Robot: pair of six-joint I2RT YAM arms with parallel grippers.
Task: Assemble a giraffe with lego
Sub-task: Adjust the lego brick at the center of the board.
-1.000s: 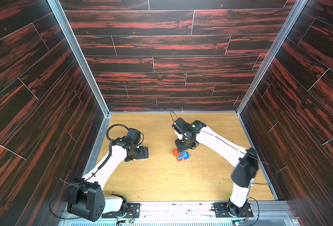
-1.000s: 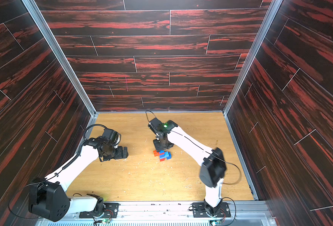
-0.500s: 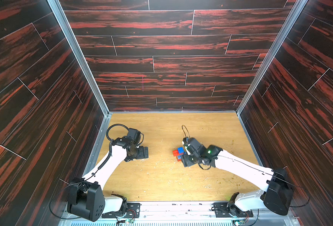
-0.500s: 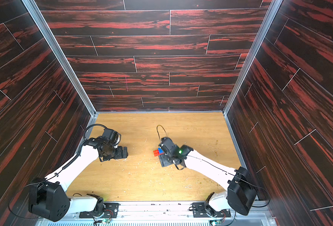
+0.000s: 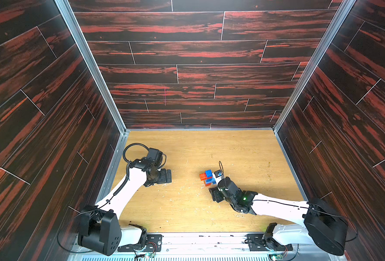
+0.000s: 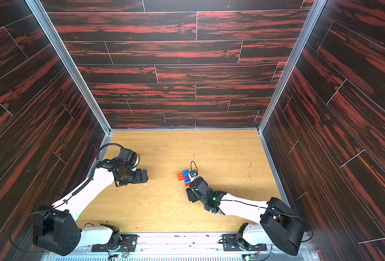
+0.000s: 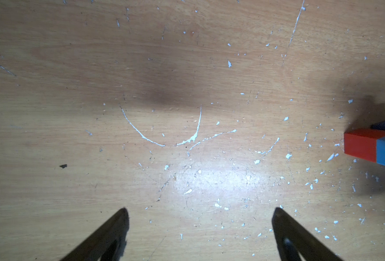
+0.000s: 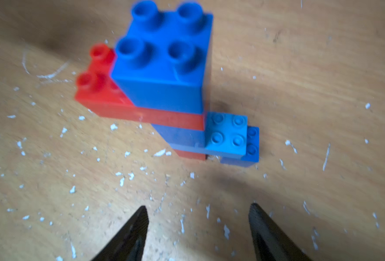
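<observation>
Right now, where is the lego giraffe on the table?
In both top views the giraffe stands near the middle of the table, just in front of the open fingers of the right gripper, which do not touch it.

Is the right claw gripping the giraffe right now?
No, the right claw stands open and empty, its tips short of the giraffe.

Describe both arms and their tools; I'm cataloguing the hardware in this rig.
Both the left arm and right arm have white links with bulky black joint housings. A coiled black cable runs along the left arm; a thin black wire follows the right, whose wrist shows a green light. The left tool and right tool have dark, tapering, pointed fingers.
</observation>
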